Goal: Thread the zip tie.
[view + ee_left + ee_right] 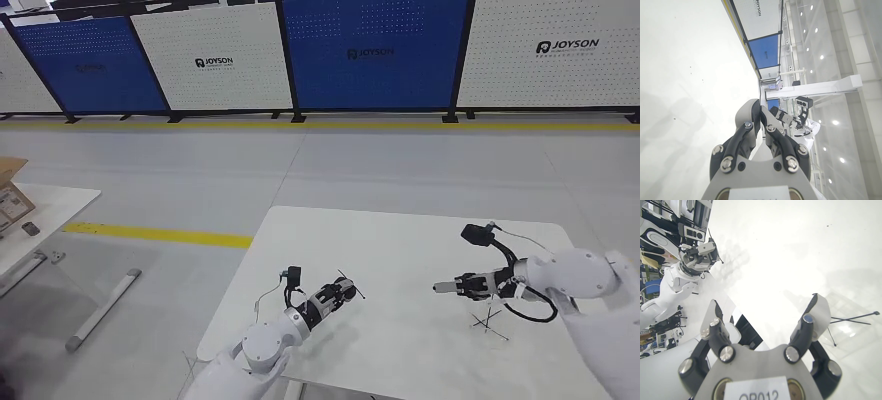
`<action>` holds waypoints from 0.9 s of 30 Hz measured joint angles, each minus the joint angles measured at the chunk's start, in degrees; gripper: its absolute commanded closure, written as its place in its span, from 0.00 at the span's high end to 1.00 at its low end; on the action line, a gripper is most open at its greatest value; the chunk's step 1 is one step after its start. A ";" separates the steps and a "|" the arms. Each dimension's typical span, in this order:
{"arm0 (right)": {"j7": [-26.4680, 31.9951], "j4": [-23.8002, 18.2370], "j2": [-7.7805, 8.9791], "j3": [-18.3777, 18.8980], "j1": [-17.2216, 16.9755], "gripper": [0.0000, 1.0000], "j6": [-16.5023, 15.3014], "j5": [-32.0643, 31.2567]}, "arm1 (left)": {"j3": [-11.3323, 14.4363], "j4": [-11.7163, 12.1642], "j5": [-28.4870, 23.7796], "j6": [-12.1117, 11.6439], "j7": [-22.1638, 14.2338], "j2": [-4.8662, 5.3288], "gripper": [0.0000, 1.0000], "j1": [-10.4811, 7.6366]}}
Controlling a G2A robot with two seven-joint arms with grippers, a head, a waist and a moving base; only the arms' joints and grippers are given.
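Note:
My left gripper [347, 290] is shut on a thin black zip tie [341, 273] over the near-left part of the white table [400, 240]. In the right wrist view that tie [720, 257] passes between the left gripper's [714, 249] fingers, its head end sticking out on one side and the tail on the other. The left wrist view has the pads [756, 117] pressed together, with the tie [760, 89] rising from their tips. My right gripper [765, 303] is open and holds nothing. It hovers above the table [781, 247] to the right [440, 288], its fingers pointing toward the left gripper.
Three loose black zip ties [851, 319] lie crossed on a clear sheet [840, 303] on the table beside my right gripper, also seen in the top view [488, 322]. A second table [50, 205] stands off to the far left, across the floor.

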 measured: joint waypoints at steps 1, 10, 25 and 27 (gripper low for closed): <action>0.00 0.00 0.00 0.00 0.00 1.00 0.00 0.00 | 0.00 0.00 0.00 0.00 0.00 0.00 0.00 0.00; 0.07 -2.80 0.93 -1.33 0.72 1.00 7.50 -7.81 | 0.00 0.00 0.00 0.00 0.00 0.00 0.00 0.00; 0.00 1.43 2.81 -15.54 9.10 1.00 16.15 -8.30 | 0.00 0.00 0.00 0.00 0.00 0.00 0.00 0.00; 0.00 1.43 2.81 -15.54 9.10 1.00 16.15 -8.30 | 0.00 0.00 0.00 0.00 0.00 0.00 0.00 0.00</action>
